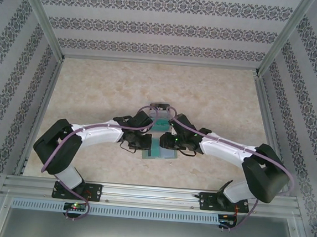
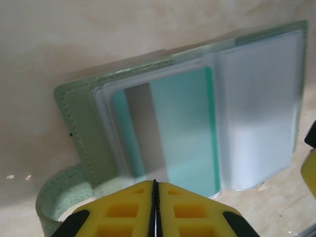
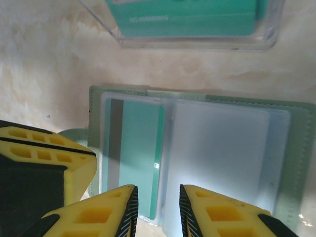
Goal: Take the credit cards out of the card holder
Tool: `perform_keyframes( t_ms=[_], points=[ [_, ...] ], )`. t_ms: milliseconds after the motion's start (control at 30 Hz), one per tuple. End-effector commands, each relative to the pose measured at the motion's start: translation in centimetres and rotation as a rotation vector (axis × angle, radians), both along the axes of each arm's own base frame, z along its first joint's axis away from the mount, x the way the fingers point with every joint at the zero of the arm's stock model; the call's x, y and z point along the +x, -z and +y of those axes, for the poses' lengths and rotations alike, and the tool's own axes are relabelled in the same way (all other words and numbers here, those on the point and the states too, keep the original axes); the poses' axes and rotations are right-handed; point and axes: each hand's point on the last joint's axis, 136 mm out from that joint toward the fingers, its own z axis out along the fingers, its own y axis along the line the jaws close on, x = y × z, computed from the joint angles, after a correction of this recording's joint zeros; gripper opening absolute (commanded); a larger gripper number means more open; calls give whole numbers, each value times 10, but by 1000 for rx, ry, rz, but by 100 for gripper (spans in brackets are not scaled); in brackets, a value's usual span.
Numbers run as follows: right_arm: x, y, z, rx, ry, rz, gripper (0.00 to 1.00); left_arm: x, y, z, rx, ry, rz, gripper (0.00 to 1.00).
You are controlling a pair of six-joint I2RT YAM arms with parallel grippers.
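The card holder [image 2: 79,123] lies open on the table, grey-green with a side tab and glossy sleeves; it is also under both wrists in the top view [image 1: 158,152]. A teal credit card [image 2: 185,128] with a grey stripe sits inside a left sleeve [image 3: 138,148]. My left gripper [image 2: 155,183] is shut, its tips at the near edge of that sleeve; I cannot tell whether plastic is pinched. My right gripper [image 3: 158,197] stands open over the near edge, one finger over the card, the other over the pale right sleeve [image 3: 222,148].
A clear plastic tray [image 3: 197,42] with a teal card [image 3: 187,19] in it sits just beyond the holder, also in the top view [image 1: 159,118]. The left gripper's yellow finger [image 3: 44,163] crowds the holder's left side. Patterned walls enclose the marbled table [image 1: 94,91].
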Motion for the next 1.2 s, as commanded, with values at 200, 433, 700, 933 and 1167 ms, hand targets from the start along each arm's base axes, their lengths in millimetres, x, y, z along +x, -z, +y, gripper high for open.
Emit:
perform_keyframes(
  t_ms=[200, 433, 700, 933, 1167],
  points=[
    [1, -4, 15, 24, -29, 1, 31, -2, 12, 6, 4, -37, 25, 8],
    [-1, 0, 12, 12, -24, 8, 33, -4, 19, 2, -11, -34, 46, 8],
    [-3, 7, 13, 16, -22, 27, 32, -2, 14, -6, -51, -28, 43, 7],
    [-6, 17, 14, 25, -18, 68, 25, -5, 20, -7, -42, -24, 58, 7],
    [-8, 30, 10, 22, 5, 117, 21, -7, 21, -7, -35, -23, 63, 7]
  ],
)
